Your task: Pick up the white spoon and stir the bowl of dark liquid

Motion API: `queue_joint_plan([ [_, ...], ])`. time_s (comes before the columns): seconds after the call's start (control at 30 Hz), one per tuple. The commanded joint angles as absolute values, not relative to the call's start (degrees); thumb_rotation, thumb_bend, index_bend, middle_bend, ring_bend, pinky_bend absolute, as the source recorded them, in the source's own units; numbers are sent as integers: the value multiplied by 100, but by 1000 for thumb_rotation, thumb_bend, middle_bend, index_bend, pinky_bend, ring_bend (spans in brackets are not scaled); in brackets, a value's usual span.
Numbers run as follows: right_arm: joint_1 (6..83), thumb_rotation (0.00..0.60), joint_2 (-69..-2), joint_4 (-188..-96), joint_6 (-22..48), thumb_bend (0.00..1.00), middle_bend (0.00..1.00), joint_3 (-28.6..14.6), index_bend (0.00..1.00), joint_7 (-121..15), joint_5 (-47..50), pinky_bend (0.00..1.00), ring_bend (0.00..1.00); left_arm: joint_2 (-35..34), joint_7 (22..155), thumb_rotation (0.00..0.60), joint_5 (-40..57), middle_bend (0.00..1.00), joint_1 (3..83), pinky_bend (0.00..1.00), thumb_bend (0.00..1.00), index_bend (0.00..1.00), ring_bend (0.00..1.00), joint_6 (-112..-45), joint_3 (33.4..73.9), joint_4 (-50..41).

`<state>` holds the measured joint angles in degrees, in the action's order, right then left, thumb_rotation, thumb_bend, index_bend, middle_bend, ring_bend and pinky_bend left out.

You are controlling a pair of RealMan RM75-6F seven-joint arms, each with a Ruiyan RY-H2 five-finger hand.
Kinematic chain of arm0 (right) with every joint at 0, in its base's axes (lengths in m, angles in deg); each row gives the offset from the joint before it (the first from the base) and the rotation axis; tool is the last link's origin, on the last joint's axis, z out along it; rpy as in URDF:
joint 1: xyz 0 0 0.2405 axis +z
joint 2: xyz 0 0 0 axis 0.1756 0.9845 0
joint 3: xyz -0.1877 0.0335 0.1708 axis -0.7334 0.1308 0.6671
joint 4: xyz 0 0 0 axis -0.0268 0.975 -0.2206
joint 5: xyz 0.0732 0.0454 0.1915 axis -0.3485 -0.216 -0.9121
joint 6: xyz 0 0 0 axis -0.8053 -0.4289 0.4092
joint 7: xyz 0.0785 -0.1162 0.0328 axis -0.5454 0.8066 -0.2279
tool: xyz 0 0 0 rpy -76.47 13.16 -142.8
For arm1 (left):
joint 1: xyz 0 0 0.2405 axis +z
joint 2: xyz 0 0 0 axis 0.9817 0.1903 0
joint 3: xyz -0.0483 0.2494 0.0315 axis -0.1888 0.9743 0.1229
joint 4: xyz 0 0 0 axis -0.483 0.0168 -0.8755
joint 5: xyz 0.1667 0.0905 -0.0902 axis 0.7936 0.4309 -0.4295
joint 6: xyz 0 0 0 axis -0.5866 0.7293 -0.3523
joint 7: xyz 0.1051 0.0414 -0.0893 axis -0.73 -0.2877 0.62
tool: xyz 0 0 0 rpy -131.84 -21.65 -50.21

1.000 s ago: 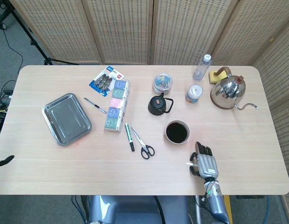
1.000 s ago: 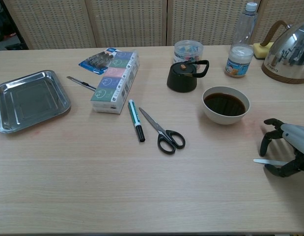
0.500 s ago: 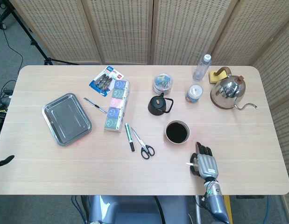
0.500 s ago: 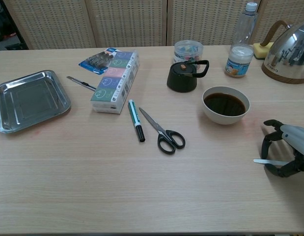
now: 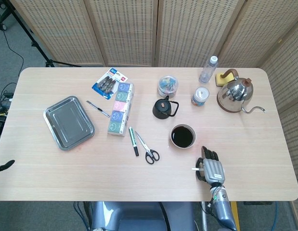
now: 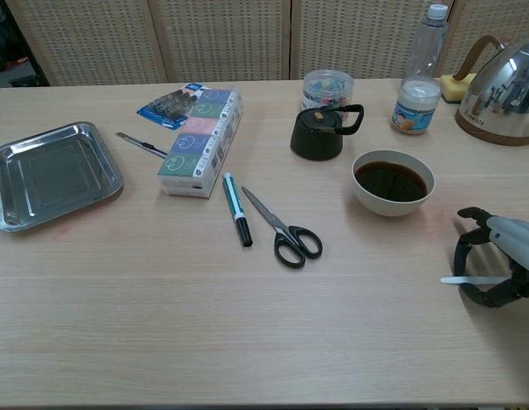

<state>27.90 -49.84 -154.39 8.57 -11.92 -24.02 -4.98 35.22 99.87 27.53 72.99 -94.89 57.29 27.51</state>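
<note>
The white bowl (image 5: 182, 136) (image 6: 393, 182) of dark liquid stands right of the table's middle. Just in front of it and to the right, near the front edge, my right hand (image 5: 212, 168) (image 6: 496, 266) rests low on the table with its dark fingers curled around the white spoon (image 5: 196, 169) (image 6: 465, 279). Only the spoon's thin end shows, sticking out to the left of the hand. A dark tip of my left hand (image 5: 4, 166) shows at the left edge of the head view, off the table; how its fingers lie is hidden.
Scissors (image 6: 284, 229) and a green marker (image 6: 236, 209) lie left of the bowl. A black teapot (image 6: 322, 131), a jar (image 6: 327, 87), a small tub (image 6: 415, 108), a bottle (image 6: 426, 43) and a steel kettle (image 6: 506, 98) stand behind it. A metal tray (image 6: 50, 171) sits far left.
</note>
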Motion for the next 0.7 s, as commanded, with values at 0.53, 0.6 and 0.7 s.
queue_joint_plan([
  [0.53, 2608, 600, -4184, -16359, 615, 467, 0, -1029, 546, -3315, 123, 0, 0, 3524, 9990, 600, 2753, 0, 7299, 0, 0, 0, 0, -9487, 5732, 2759],
  [0.6, 2593, 600, -4010, -16522, 635, 479, 0, -973, 545, -3547, 210, 0, 0, 3524, 9988, 600, 2755, 0, 7298, 0, 0, 0, 0, -9486, 5734, 2760],
  [0.7, 2602, 600, -3681, -16803, 745, 497, 0, -828, 545, -4085, 389, 0, 0, 3525, 9992, 600, 2775, 0, 7301, 0, 0, 0, 0, -9492, 5740, 2764],
])
